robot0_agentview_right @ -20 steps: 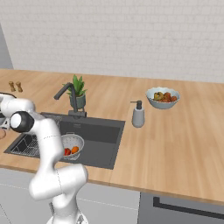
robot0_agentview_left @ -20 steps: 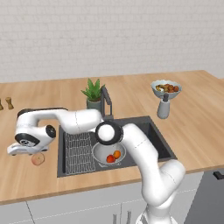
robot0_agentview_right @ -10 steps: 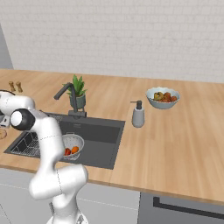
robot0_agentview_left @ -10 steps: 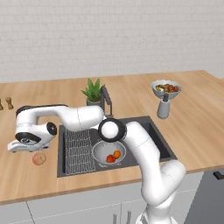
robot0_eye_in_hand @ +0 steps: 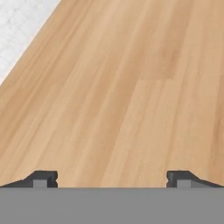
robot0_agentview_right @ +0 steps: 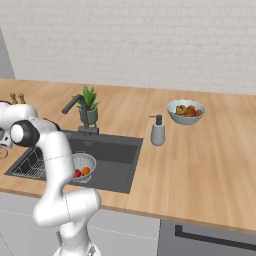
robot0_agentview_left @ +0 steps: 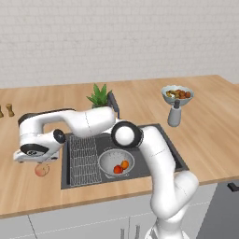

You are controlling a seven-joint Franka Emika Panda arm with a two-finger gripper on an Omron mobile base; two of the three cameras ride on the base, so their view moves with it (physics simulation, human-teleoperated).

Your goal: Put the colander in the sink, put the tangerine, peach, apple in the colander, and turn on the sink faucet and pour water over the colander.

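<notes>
The whitish colander (robot0_agentview_left: 110, 158) (robot0_agentview_right: 86, 161) sits in the dark sink (robot0_agentview_left: 163, 149) (robot0_agentview_right: 115, 155) and holds the orange tangerine (robot0_agentview_left: 124, 164) (robot0_agentview_right: 85, 171) and the red apple (robot0_agentview_left: 118, 169) (robot0_agentview_right: 77, 173). On the counter to the left of the basin lies the pale peach (robot0_agentview_left: 42, 170). My gripper (robot0_agentview_left: 39, 162) hangs just above the peach. In the hand view the gripper (robot0_eye_in_hand: 112, 178) is open, its fingertips (robot0_eye_in_hand: 43, 178) wide apart over bare wood, with the peach hidden. The dark faucet (robot0_agentview_left: 114, 105) (robot0_agentview_right: 80, 112) stands behind the basin.
A wire rack (robot0_agentview_left: 84, 156) fills the sink's left side. A potted plant (robot0_agentview_left: 99, 97) stands beside the faucet. A soap dispenser (robot0_agentview_left: 174, 114) and a blue-grey fruit bowl (robot0_agentview_left: 177, 94) stand at the right. Two small shakers (robot0_agentview_left: 9, 110) are at the far left.
My hand has edged slightly to the right and up over the peach. The peach has shifted slightly to the right; the other fruits and the colander have stayed where they were.
</notes>
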